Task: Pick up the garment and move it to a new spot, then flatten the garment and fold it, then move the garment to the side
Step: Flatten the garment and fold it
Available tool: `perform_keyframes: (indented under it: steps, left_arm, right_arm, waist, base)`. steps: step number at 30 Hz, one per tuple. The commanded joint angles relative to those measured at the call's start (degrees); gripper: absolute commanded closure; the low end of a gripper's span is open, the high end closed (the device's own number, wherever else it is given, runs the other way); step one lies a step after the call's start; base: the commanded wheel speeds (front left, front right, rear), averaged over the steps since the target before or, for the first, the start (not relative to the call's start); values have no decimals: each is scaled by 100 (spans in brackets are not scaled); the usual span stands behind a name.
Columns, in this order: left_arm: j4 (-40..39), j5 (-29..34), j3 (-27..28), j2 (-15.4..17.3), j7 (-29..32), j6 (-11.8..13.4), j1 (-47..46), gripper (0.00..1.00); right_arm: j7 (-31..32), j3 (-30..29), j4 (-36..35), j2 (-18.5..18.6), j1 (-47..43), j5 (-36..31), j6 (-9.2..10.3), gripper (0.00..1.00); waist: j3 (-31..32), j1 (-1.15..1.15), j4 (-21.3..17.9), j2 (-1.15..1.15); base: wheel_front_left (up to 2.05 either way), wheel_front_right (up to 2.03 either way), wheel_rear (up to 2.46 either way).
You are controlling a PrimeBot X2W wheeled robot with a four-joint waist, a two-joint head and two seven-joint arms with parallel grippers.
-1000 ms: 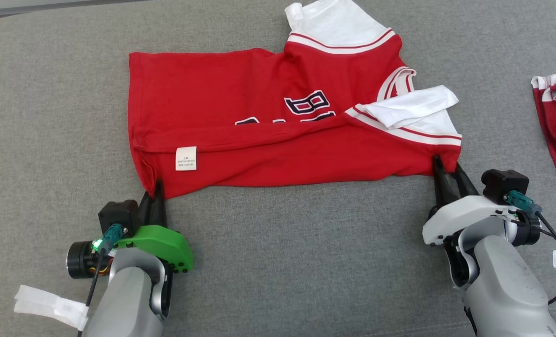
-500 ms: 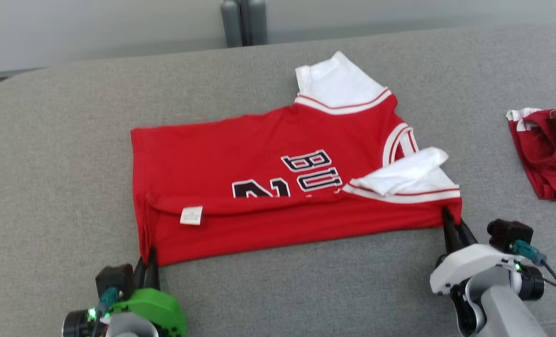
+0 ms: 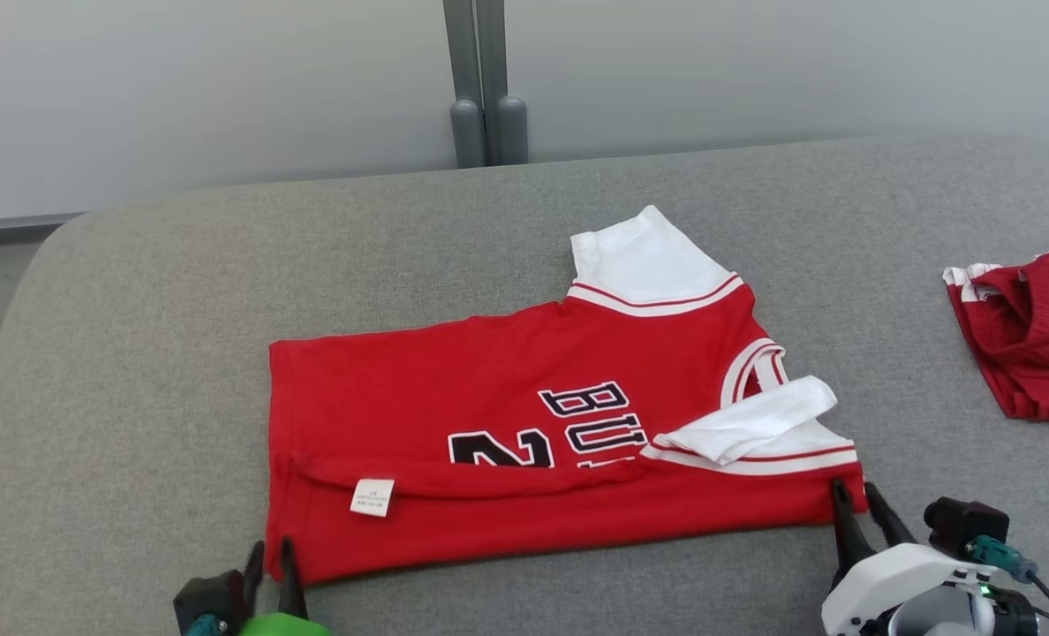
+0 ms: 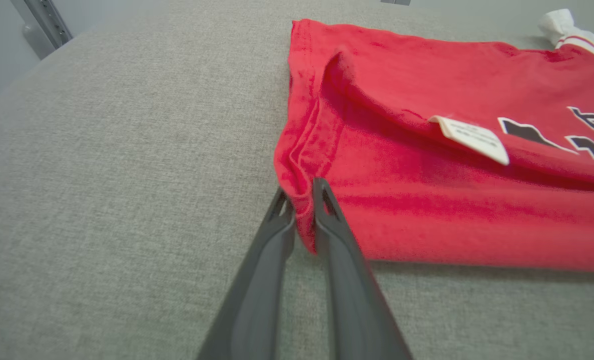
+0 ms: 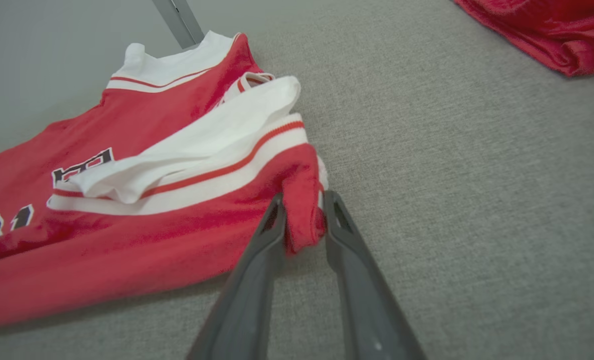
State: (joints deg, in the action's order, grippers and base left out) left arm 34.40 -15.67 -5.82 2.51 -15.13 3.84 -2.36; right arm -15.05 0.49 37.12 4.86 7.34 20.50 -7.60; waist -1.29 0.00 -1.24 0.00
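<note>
On grey tabletop (image 3: 136, 353), releases folded red garment (image 3: 489, 389) at near corners, being let go at hem by left gripper (image 3: 271, 552), at armhole by right gripper (image 3: 853, 492).

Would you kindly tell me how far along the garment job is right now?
Done: the jersey lies spread on the grey cushion, its near edge folded over so the label shows. In hand: the left end effector and right end effector are each releasing a near corner. Left: the rest of the folding, then moving it aside.
</note>
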Motion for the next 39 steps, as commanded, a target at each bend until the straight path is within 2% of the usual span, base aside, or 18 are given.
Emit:
perform_keyframes:
  steps: [1, 9, 19, 27, 35, 38, 39]
  left_arm:
    - [-136, -49, 68, 66, 3, 93, -125, 0]
    - [-494, 124, 138, 56, 3, 138, -733, 0]
    - [530, 515, 368, 172, 3, -77, -2224, 0]
    - [1482, 677, 347, 331, 3, -211, -3065, 0]
    - [2096, 668, 449, 415, 4, -66, -3619, 0]
    - [2176, 685, 434, 399, 4, -131, -3693, 0]
    - [2201, 691, 421, 385, 4, -142, -3722, 6]
  right_arm:
    - [-16, -84, -65, 70, 105, -7, 16, 0]
    - [-16, -237, -508, 76, 745, -223, 15, 0]
    - [-16, 373, -226, 65, 2035, -361, 15, 0]
    - [-16, 826, 5, 149, 2667, -373, 15, 0]
    - [-16, 1123, 142, 251, 3095, -297, 15, 0]
    - [-16, 1239, 144, 341, 3283, -282, 16, 0]
    - [-16, 1261, 158, 368, 3336, -279, 16, 0]
  waist:
    - [-117, 0, 23, 0]
    - [-598, 0, 36, 0]
    - [-1182, 0, -92, 0]
    - [-1535, 0, -135, 0]
    - [-1767, 0, -144, 0]
    - [-1887, 0, -135, 0]
    - [-1910, 0, -120, 0]
  base:
    - [0, 0, 0]
    - [0, 0, 0]
    - [0, 0, 0]
    - [0, 0, 0]
    - [0, 0, 0]
    - [0, 0, 0]
    - [0, 0, 0]
